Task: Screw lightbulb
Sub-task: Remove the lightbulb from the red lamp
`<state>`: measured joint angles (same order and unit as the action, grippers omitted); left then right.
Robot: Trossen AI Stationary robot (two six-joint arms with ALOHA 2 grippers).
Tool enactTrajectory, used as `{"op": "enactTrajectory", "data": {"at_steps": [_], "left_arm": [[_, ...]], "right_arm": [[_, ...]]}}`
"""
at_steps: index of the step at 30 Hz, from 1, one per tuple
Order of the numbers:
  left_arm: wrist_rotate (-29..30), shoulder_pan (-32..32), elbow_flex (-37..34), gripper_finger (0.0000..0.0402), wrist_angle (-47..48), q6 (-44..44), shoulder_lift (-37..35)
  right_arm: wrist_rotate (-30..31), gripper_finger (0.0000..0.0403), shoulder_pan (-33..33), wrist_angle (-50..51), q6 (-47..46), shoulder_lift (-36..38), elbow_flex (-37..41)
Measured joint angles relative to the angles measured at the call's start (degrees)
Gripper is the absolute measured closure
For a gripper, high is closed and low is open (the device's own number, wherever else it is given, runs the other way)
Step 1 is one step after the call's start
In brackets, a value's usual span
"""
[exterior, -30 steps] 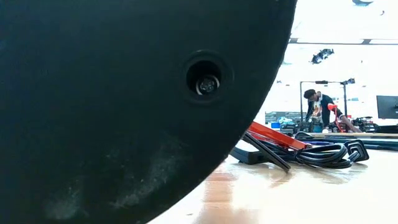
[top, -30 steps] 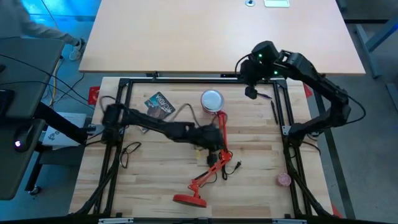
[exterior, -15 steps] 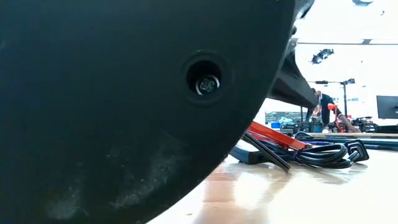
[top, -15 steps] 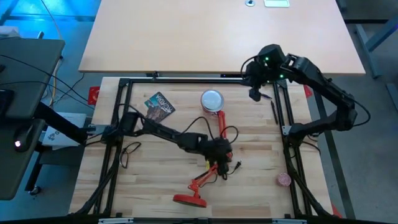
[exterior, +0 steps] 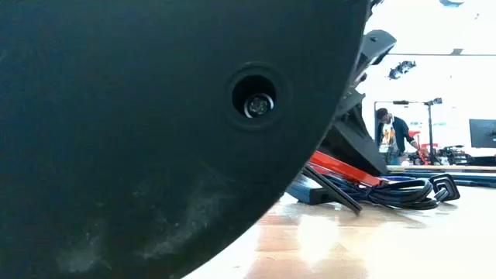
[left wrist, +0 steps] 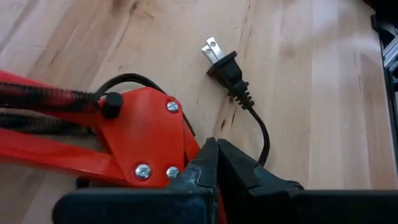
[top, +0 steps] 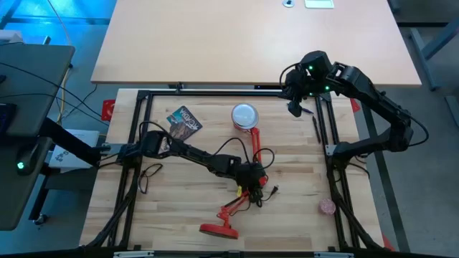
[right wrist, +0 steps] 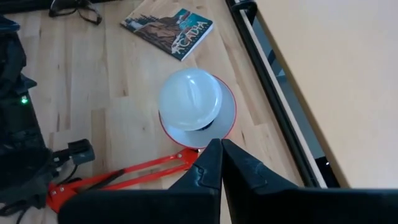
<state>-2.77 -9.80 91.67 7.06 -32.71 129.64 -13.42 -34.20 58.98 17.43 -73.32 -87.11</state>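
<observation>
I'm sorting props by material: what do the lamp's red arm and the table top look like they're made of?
Lamp arm: looks like red-painted metal, smooth and slightly glossy, joined with silver screws. Table top: pale wood with visible grain and plank seams and a soft sheen, probably varnished.

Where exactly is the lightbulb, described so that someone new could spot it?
On the light wooden table, find the red jointed desk lamp lying flat and follow its arm from the round base toward the far edge. At that end sits the small white domed lightbulb, ringed by the lamp's wider red-rimmed shade. The neighbouring paperback book is flat and colourful.
</observation>
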Motion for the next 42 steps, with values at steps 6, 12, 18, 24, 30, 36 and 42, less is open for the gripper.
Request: {"op": "enactTrajectory", "data": {"at_steps": [6,12,18,24,30,36,42], "left_arm": [[-4.82,-1.00,0.42,0.0402,10.71,-0.68,-0.79],[-9.66,-1.83,0.29,0.0401,18.11,3.39,-2.14],[-8.38,-1.00,-0.04,0.0401,23.95,11.34,-4.82],[-5.57,0.50,-0.21,0.0401,23.59,12.35,-8.28],[1.11,0.59,-0.17,0.0401,26.18,13.33,-14.41],[20.47,0.35,-2.11,0.0401,40.99,7.21,-25.65],[33.66,0.20,-16.85,0.0401,41.99,-16.82,-46.00]], "right_arm": [[0.37,0.0403,0.00,0.23,-2.50,0.02,0.00],[0.97,0.0403,0.00,0.31,-2.60,0.02,0.00],[1.01,0.0403,0.11,-1.63,-5.64,0.02,-0.02],[-2.60,0.0403,0.86,-4.02,-15.70,-0.88,-0.07],[-14.48,0.0403,-3.13,-8.34,-24.68,-5.55,4.28],[-27.98,0.0403,-4.27,-25.76,-35.37,-11.24,11.91],[-29.34,0.0403,0.67,-36.24,-40.03,-17.31,12.39]]}}
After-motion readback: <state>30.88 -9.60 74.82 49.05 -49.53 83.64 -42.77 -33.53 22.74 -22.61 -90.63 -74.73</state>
